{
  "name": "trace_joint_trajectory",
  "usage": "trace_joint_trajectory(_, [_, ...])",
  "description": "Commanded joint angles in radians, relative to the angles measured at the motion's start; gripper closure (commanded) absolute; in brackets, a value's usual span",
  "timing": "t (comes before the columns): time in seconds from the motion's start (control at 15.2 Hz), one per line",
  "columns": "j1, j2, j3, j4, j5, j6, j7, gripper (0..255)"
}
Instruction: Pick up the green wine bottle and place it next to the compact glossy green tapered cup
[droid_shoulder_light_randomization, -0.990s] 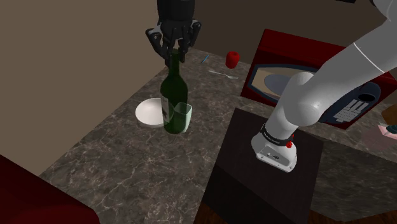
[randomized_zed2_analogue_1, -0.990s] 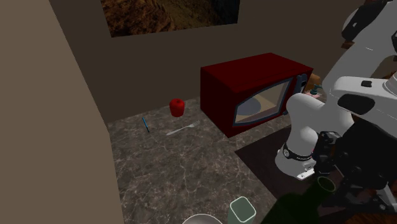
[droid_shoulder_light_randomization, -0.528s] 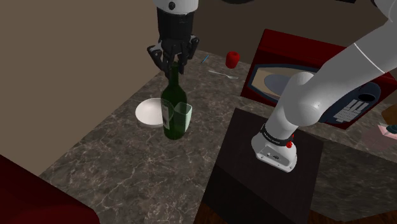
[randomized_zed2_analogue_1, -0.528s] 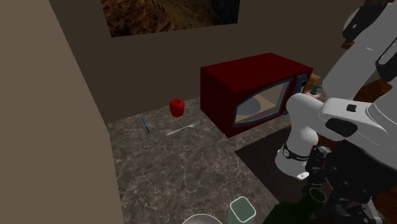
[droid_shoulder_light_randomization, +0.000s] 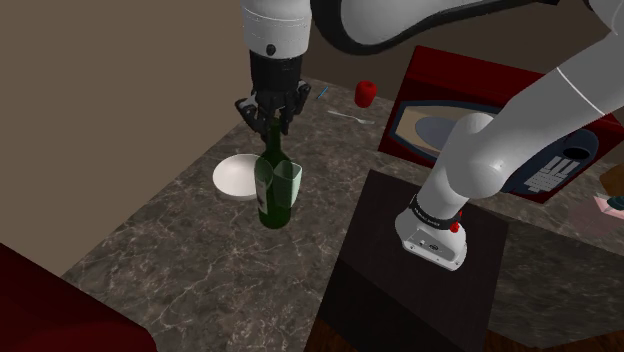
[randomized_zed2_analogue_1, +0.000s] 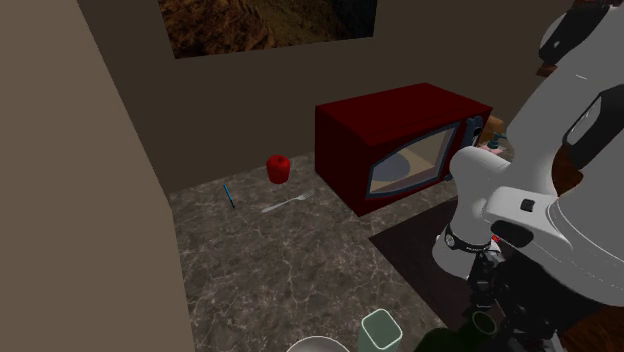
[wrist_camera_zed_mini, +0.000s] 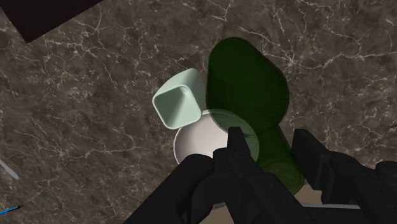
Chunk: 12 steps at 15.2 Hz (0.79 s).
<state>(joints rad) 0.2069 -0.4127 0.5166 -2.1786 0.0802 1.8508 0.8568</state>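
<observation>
Shoulder view, items listed near to far.

1. Stand (droid_shoulder_light_randomization: 380, 265): dark box at the near right, carrying the arm's base.
2. Counter (droid_shoulder_light_randomization: 200, 260): dark veined stone, running left and far from the stand.
3. Green wine bottle (droid_shoulder_light_randomization: 272, 195): upright at mid-counter, dark and glassy. Its base is at or just above the stone, and the gap cannot be judged.
4. Cup (droid_shoulder_light_randomization: 290, 182): pale green, tapered, square-rimmed. It is just beside the bottle on its right, and contact between them is unclear.
5. Gripper (droid_shoulder_light_randomization: 272, 120): vertical over the bottle. In the wrist view its black fingers (wrist_camera_zed_mini: 236, 149) press on the neck from either side, clamping it.
6. White bowl (droid_shoulder_light_randomization: 233, 177): just left of the bottle.
7. Fork (droid_shoulder_light_randomization: 347, 116), blue pen (droid_shoulder_light_randomization: 322, 92) and red fruit (droid_shoulder_light_randomization: 366, 93): far side of the counter, well apart from the bottle.
8. Red microwave (droid_shoulder_light_randomization: 425, 75): far right.

Handling note, a judgement: the bottle is probably heavy, rigid, smooth and breakable, and likely to swing below a narrow grip. The neck is the only part slim enough for the fingers. A firm hold there should be kept vertical and set down gently, so the bottle does not knock the light cup.
</observation>
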Motion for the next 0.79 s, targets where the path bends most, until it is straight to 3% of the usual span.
trace_joint_trajectory(0.0, [0.001, 0.002, 0.004, -0.024, 0.001, 0.027, 0.003, 255])
trace_joint_trajectory(0.73, [0.003, 0.025, 0.026, -0.133, 0.000, 0.157, 0.020, 255])
